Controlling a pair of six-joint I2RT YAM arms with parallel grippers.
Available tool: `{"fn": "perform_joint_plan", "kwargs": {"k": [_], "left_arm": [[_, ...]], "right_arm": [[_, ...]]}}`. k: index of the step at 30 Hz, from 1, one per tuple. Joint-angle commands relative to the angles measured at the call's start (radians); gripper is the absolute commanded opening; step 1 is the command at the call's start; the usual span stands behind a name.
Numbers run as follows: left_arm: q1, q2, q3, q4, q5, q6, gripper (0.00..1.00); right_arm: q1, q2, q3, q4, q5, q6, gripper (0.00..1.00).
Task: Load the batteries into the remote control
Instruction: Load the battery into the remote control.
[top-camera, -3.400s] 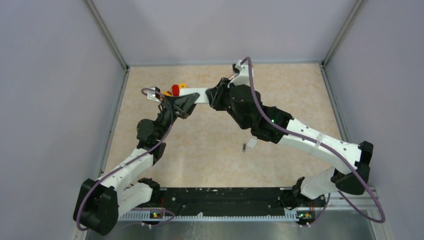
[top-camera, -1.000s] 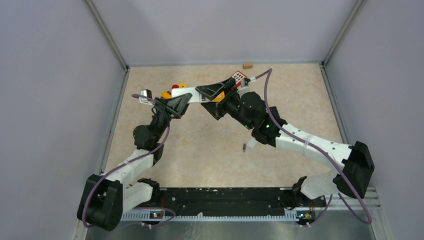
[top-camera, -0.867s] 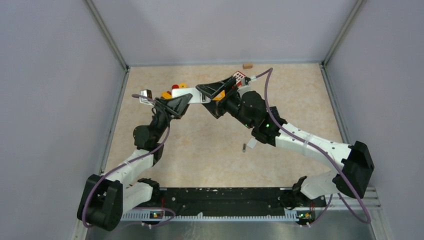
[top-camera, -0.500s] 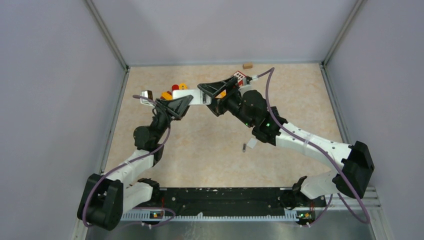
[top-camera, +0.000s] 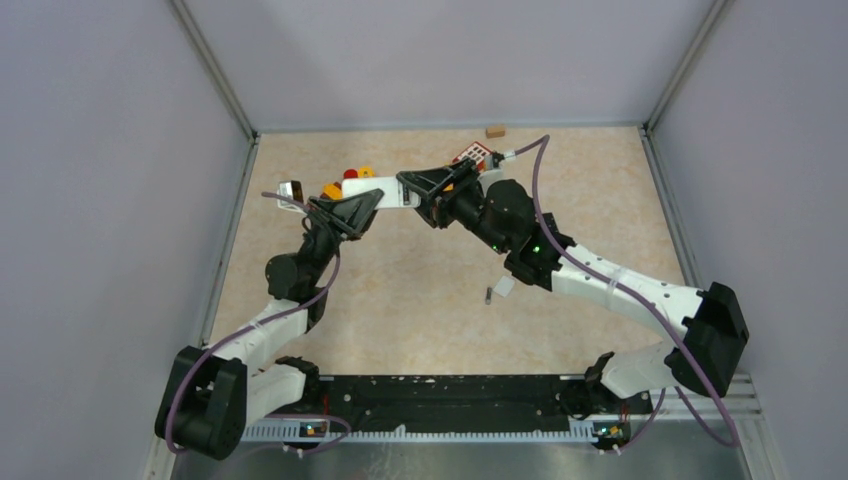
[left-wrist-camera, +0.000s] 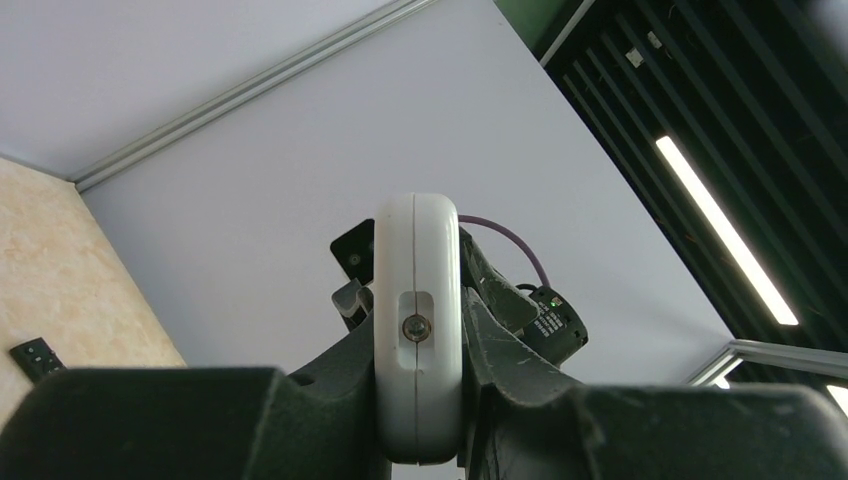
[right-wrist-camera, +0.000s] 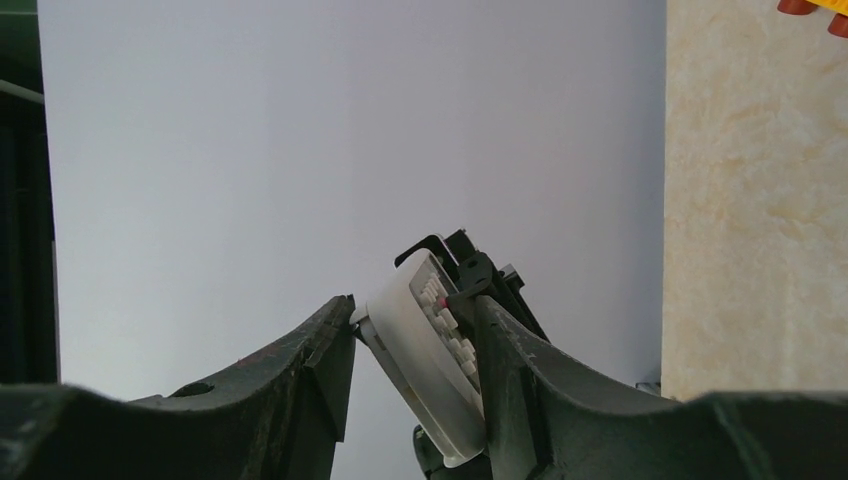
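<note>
The white remote control (top-camera: 385, 190) is held off the table at the far middle, between the two arms. My left gripper (top-camera: 362, 203) is shut on its left end. In the left wrist view the remote (left-wrist-camera: 418, 260) stands edge-on, clamped between the gripper's (left-wrist-camera: 418, 340) fingers. My right gripper (top-camera: 418, 185) is at the other end. In the right wrist view the remote (right-wrist-camera: 425, 340) lies tilted between the jaws of this gripper (right-wrist-camera: 412, 300), keypad against the right finger, and both fingers touch it. An orange-brown block (top-camera: 494, 130) lies by the back wall. A dark grey battery (top-camera: 487, 295) lies mid-table.
Red, yellow and orange toy pieces (top-camera: 350, 176) sit on the table just behind the remote. A small white piece (top-camera: 503, 287) lies beside the grey battery under the right forearm. Grey walls close in the table on three sides.
The right gripper's jaws have opened wider at the remote's right end, and it has shifted slightly left. The left arm still holds the remote as before.
</note>
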Motion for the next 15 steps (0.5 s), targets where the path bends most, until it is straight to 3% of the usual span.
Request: {"fn": "perform_joint_plan", "kwargs": {"k": [1,15], "left_arm": [[0.005,0.000,-0.012,0.076,0.023,0.011,0.00],[0.005,0.003,0.017,0.062,0.022,-0.004,0.00]], "right_arm": [[-0.018,-0.028,-0.008,0.095,-0.009,0.020,0.46],[-0.024,-0.004,0.006,0.107,-0.055,0.003,0.20]]}}
